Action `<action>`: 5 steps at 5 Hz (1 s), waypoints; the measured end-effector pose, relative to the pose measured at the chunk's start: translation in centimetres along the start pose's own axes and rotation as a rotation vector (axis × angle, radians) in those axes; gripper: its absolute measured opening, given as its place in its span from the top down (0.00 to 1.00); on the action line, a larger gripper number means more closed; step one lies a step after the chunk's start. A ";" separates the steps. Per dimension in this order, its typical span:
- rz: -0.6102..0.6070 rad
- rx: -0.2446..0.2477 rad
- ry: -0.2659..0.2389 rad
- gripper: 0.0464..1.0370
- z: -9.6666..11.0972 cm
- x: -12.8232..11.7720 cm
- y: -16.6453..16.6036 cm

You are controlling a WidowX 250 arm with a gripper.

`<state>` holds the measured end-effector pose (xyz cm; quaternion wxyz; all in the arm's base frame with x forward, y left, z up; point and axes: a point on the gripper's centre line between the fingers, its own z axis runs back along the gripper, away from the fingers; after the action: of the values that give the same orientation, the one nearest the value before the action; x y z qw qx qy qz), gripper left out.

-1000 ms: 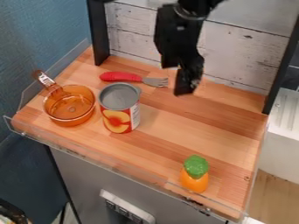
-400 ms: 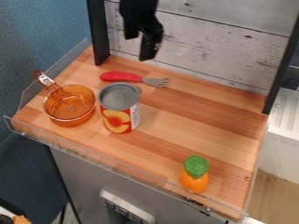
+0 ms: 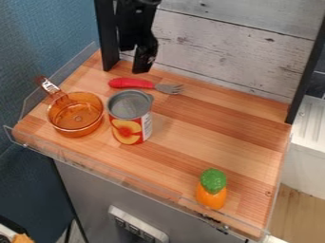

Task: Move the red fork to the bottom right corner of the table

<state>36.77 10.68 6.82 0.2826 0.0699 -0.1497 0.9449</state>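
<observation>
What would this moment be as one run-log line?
gripper: near red fork | red fork: ungripped, on table, behind can | target corner: not reached

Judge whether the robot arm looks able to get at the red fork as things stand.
Probably yes: the gripper hangs just above the red fork, and nothing lies on it; the can stands close in front.
</observation>
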 end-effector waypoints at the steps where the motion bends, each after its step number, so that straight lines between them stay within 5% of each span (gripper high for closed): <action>1: -0.044 -0.007 -0.017 0.04 -1.3 -0.5 -0.5; 3: -0.188 0.076 -0.048 0.04 -4.3 -1.3 -0.5; 5: -0.265 0.133 0.034 0.04 -4.8 -1.5 -0.5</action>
<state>38.03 11.83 2.05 0.4020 0.0913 -0.0715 0.9083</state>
